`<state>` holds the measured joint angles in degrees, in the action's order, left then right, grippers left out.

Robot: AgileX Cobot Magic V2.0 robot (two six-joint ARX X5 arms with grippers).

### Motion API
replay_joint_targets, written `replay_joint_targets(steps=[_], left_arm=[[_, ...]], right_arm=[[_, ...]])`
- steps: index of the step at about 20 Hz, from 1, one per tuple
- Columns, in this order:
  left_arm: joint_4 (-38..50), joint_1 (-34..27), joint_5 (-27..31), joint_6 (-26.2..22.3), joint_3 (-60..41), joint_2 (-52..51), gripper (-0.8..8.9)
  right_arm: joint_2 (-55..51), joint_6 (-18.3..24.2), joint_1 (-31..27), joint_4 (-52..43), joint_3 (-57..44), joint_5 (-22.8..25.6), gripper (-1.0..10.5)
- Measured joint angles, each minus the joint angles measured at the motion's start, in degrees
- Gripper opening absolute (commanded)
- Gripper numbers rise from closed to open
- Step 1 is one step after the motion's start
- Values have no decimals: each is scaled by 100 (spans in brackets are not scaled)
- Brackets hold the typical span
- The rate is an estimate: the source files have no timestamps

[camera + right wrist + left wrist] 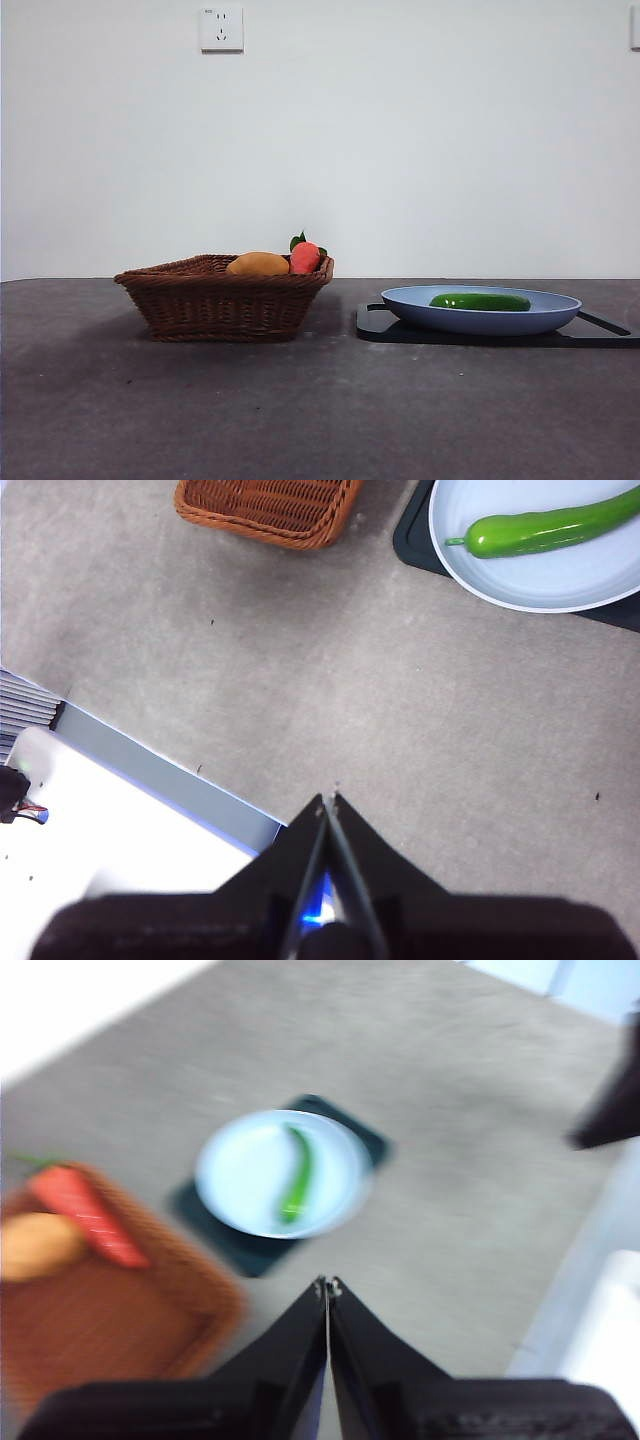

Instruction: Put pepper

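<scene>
Front view: the pepper is being carried lengthwise in the blue plate, which is being supported by a dark board on the worktop. A basket beside it is holding a yellow fruit and a red one. No arm is being shown here.

Left wrist view: the left end effector is being held high above the worktop, jaws pressed together and empty, still moving. The picture is blurred.

Right wrist view: the right end effector is likewise being kept closed on nothing, well apart from the plate. The pepper is judged to be sitting in its resting place.
</scene>
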<state>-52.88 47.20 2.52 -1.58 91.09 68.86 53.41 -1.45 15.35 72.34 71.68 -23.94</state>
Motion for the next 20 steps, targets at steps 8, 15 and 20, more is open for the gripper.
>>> replay_joint_targets(steps=[8, 15, 20], left_arm=[[2608, -2138, 166, -660, -857, -1598, 8], [4562, -4133, 184, -699, -3742, -3681, 8], [5300, -4557, 184, -673, -5912, -4975, 8]], right_arm=[[-2, 0, -2, 2, 0, 11, 11], [-2, 0, -2, 2, 0, 13, 11], [-2, 0, -2, 2, 0, 13, 11]])
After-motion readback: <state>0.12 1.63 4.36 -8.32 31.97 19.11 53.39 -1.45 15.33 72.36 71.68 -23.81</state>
